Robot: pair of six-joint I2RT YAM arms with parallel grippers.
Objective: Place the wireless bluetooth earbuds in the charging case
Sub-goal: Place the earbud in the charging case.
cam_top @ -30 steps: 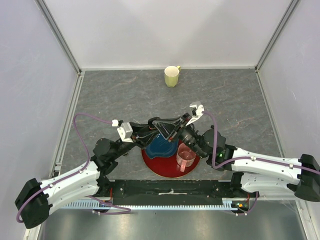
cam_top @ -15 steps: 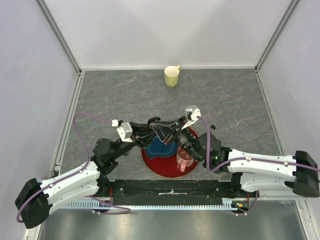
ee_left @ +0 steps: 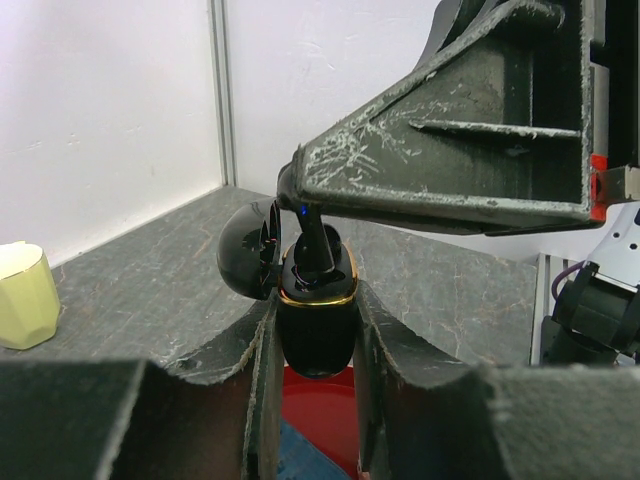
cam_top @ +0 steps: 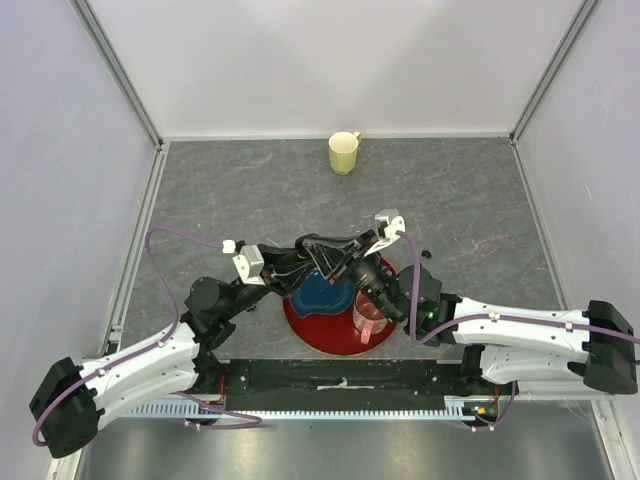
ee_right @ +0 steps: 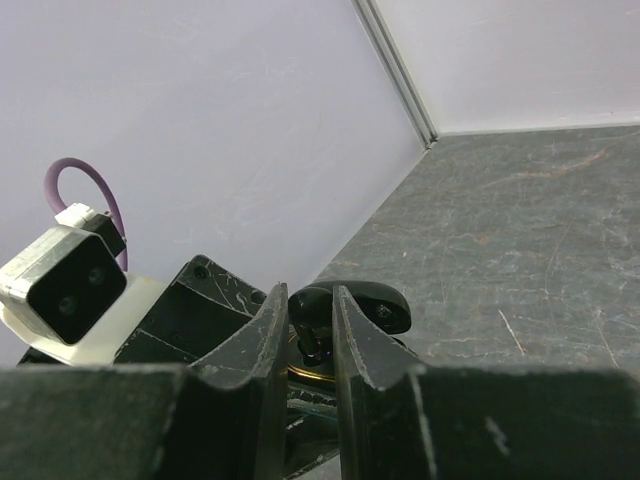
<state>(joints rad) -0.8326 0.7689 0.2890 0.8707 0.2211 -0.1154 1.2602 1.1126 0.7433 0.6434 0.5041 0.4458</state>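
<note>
My left gripper (ee_left: 315, 300) is shut on a black charging case (ee_left: 316, 335) with a gold rim, held upright above the red plate, its lid (ee_left: 245, 262) swung open to the left. My right gripper (ee_right: 309, 293) is shut on a small black earbud (ee_right: 317, 338), stem pointing down into the case's open top (ee_right: 303, 371). In the left wrist view the earbud stem (ee_left: 312, 245) reaches into the case under the right gripper's finger (ee_left: 470, 150). In the top view both grippers (cam_top: 345, 263) meet over the plate. Other earbuds and cases are hidden.
A red plate (cam_top: 322, 338) lies at the table's near middle with a blue piece (cam_top: 318, 291) on it and a pink transparent cup (cam_top: 372, 316) at its right. A yellow cup (cam_top: 344, 152) stands at the far wall.
My right gripper has moved only slightly, keeping the earbud over the open case. The left arm has held nearly still.
</note>
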